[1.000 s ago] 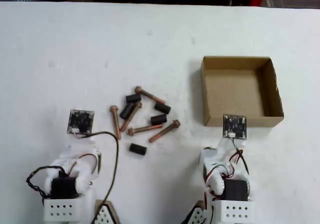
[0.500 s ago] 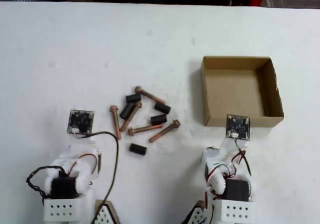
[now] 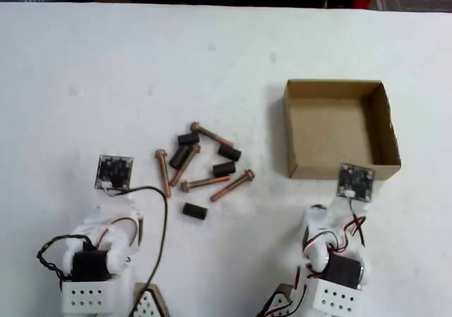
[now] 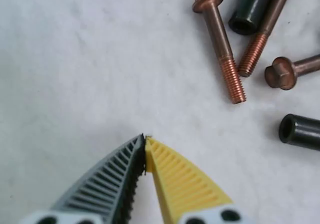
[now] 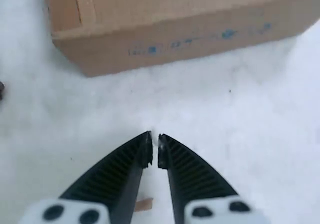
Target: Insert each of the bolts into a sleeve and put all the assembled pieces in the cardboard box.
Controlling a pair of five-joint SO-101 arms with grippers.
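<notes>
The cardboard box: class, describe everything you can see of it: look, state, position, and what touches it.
The cardboard box is a shallow, square, open-topped tray of plain brown card, upright, with four low walls and a bare floor. It rests flat on the white table, on the right arm's side, apart from the loose bolts. Its near outer wall bears faint blue print. The right gripper hangs just short of that wall, not touching it.

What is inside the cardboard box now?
In the high view the cardboard box shows only its bare brown floor. The bolts and sleeves lie outside on the table. A narrow strip of floor behind its near wall is covered.
</notes>
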